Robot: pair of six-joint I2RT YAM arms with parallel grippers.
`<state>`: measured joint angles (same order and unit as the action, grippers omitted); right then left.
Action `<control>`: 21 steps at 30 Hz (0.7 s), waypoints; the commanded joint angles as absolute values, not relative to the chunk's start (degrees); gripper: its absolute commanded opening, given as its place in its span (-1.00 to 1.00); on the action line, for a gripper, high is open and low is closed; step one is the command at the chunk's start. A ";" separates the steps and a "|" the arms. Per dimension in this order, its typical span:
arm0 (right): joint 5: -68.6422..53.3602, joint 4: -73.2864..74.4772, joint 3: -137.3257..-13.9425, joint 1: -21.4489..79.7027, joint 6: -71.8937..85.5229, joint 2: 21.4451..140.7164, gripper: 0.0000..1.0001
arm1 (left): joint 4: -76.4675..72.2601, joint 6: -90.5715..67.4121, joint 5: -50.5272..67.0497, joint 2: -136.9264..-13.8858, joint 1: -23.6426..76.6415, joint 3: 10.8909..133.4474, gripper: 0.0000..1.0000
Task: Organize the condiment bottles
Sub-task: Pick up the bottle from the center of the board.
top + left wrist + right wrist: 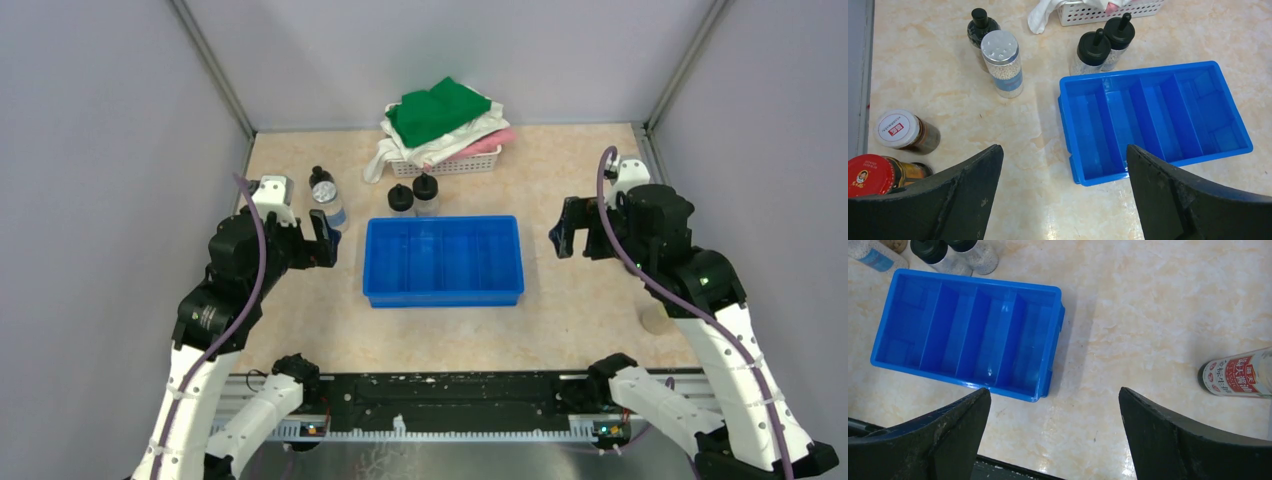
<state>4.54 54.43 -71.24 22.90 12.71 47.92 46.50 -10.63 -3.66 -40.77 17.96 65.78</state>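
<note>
Several condiment bottles stand left of and behind the empty blue tray (443, 298). In the left wrist view I see a dark bottle with a black cap (980, 25), a silver-capped shaker (1002, 62), two black-capped bottles (1092, 50) (1118, 35), a white-capped jar (903, 131) and a red-capped jar (870, 175). A taller bottle with a red label (1238, 380) shows at the right edge of the right wrist view. My left gripper (1063, 155) is open and empty above the table left of the tray. My right gripper (1055, 395) is open and empty to the tray's right.
A white basket of cloths (445, 130) stands at the back, behind the two black-capped bottles (401, 198). A cream-capped object (655, 318) sits under my right arm. Grey walls enclose the table on three sides.
</note>
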 commanded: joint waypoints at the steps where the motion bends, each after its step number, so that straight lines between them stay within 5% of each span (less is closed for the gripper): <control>1: 3.52 52.26 -71.35 23.29 13.45 47.50 0.97 | 44.40 -11.07 -2.90 -40.90 18.11 65.74 0.98; 21: 5.81 48.20 -67.03 23.30 13.44 45.91 0.97 | 42.19 -10.21 -0.32 -41.65 18.06 64.94 0.98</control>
